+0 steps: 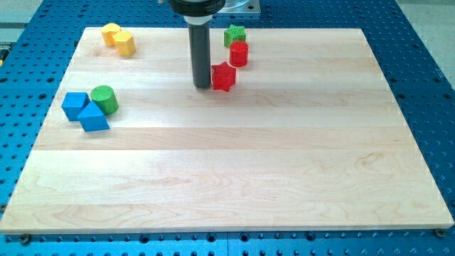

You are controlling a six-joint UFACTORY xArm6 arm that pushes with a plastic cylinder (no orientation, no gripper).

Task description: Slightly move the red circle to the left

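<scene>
The red circle (239,53), a short red cylinder, stands near the view's top centre of the wooden board (227,171), just below a green star block (234,34). A red star block (223,76) lies below and left of the red circle. My tip (202,86) rests on the board right beside the red star's left side, touching or nearly touching it, and sits below and left of the red circle.
Two yellow blocks (118,38) sit at the view's top left. A green cylinder (104,99), a blue block (74,104) and a blue triangle (93,116) cluster at the left. The board lies on a blue perforated table (426,71).
</scene>
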